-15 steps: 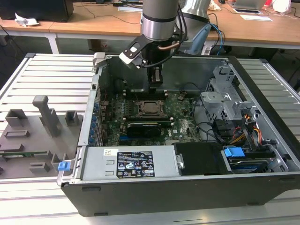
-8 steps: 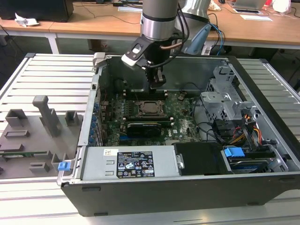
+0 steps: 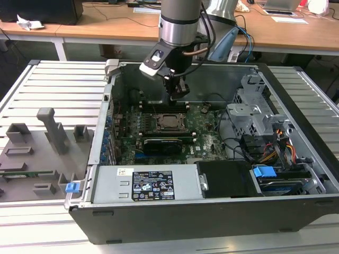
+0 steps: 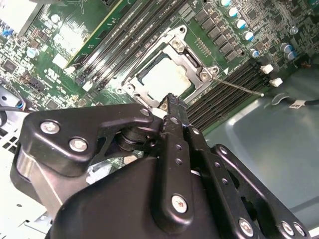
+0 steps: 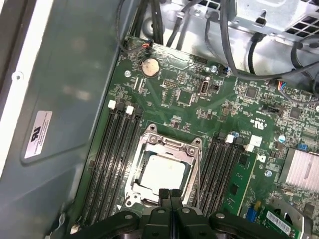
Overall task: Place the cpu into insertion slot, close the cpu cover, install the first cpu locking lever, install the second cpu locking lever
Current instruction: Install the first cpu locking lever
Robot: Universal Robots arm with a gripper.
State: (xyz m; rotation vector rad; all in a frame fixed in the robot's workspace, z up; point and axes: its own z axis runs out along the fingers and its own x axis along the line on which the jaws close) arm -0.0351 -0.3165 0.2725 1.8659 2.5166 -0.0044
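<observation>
Cpu (image 5: 162, 172) seated in insertion slot (image 5: 138, 168). Its pale top shows through the window of the cpu cover (image 5: 169, 147), and the cover lies flat over it. By that I judge placing and closing done, and the lever steps in hand.

My gripper (image 5: 169, 191) is pinched shut, fingertips together, nothing between them.

Position: in the exterior view I hang inside the open case, close over the far edge of the socket, with the drive cage (image 3: 254, 108) well off to the exterior view's right. In both wrist views my tip sits at the cover's rim, just beside the cpu. Touching or a hair above it, I cannot tell.

One locking lever (image 4: 239, 87) shows in the second wrist view: a thin wire rod angled away from the socket corner across the memory slots (image 4: 224, 92). It looks unlatched. The other lever I cannot pick out.

Judgement: a rod that thin calls for a firm closed tip set squarely on it, and it could easily slip off.
</observation>
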